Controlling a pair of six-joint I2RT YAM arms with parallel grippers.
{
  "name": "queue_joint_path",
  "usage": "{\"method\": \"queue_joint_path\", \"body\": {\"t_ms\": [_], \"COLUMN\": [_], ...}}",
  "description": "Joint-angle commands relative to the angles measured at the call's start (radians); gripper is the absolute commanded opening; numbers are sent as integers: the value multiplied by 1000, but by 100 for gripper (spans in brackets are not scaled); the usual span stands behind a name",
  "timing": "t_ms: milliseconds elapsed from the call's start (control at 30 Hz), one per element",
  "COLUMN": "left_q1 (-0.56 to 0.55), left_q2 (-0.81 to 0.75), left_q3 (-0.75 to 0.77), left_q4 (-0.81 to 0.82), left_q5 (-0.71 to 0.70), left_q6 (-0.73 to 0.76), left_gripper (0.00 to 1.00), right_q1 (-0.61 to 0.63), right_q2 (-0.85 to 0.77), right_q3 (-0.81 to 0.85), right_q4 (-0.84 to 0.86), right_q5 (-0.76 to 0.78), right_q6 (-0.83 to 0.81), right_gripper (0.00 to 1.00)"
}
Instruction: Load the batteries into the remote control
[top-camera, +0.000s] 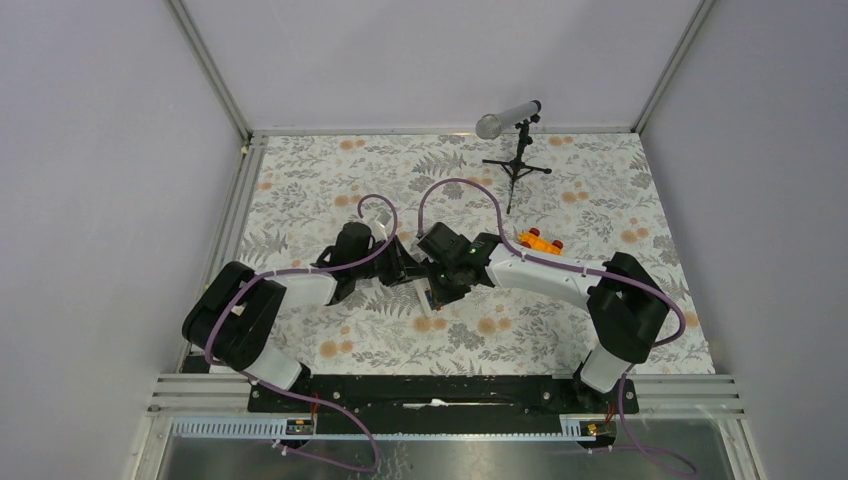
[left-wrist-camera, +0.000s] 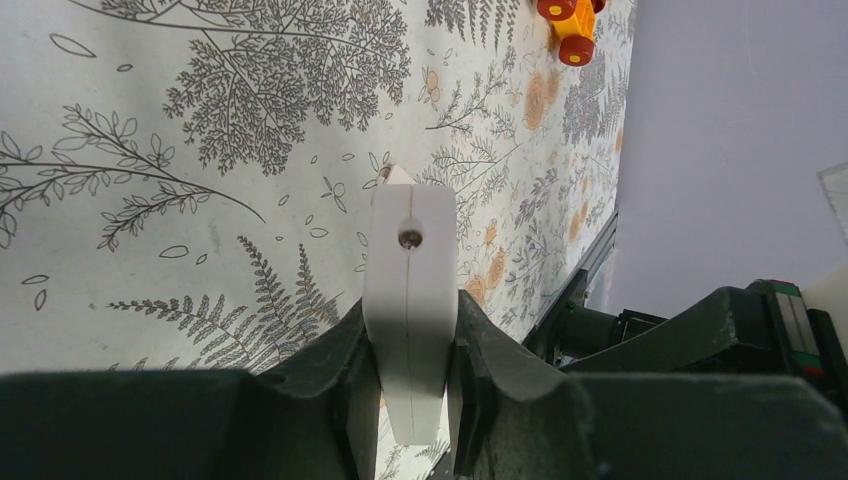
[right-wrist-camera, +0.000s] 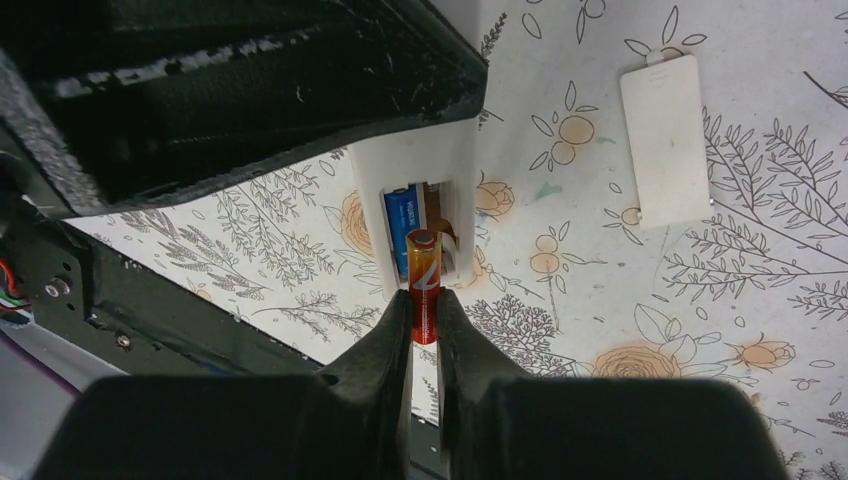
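Insertion of the second cell looks to be the step in hand. The right jaws pinch the red battery (right-wrist-camera: 423, 285) around its lower half, and its upper end stands just at the open bay of the remote control (right-wrist-camera: 425, 170). There the blue battery (right-wrist-camera: 402, 222) lies seated in one slot, with the neighbouring slot bare. The left jaws are pressed onto the remote control's flat sides and hold it edge-on, its far end pointing towards the floral worktop (left-wrist-camera: 150, 250); whether that end touches the cloth I cannot tell. The next move probably calls for lining the red battery up with the bare slot and pressing it down flat while the other side holds steady. A slight skew could wedge it against the bay wall. After that, the loose battery cover (right-wrist-camera: 666, 140), flat on the worktop well apart from the bay, remains to be fitted. Seen from above, the left arm (top-camera: 300, 285) and the right arm (top-camera: 545, 272) both bend inward from their bases, wrists meeting near the middle. Beyond them sits an orange toy car (top-camera: 540, 240), and farther back a microphone (top-camera: 507, 118) on a small tripod.
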Motion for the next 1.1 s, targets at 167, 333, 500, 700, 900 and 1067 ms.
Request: {"method": "queue_joint_path", "body": {"t_ms": [167,333,500,700,900,1067], "left_q1": [-4,-3,-3,-3,-3,-3], "left_q2": [13,11,10,5,-2,-3], "left_q3": [31,35,34,36,40,41], "left_q4": [99,105,103,108,102,103], "left_q5": [59,68,69,72,66,64], "left_q6": [-48,-57,-57,-69,-72,-75], "left_gripper": [0,0,0,0,0,0], "right_q1": [-10,-9,-10,-11,-15,-19], "right_q2": [7,32,36,42,52,65], "right_q3": [37,58,65,70,80,85], "right_q4": [12,-25,-34,-41,-63,-83], "right_q5": [-1,15,34,28,15,3], "right_q6": [0,-6,-11,-12,-14,-16], "right_gripper": [12,12,12,16,19,21]}}
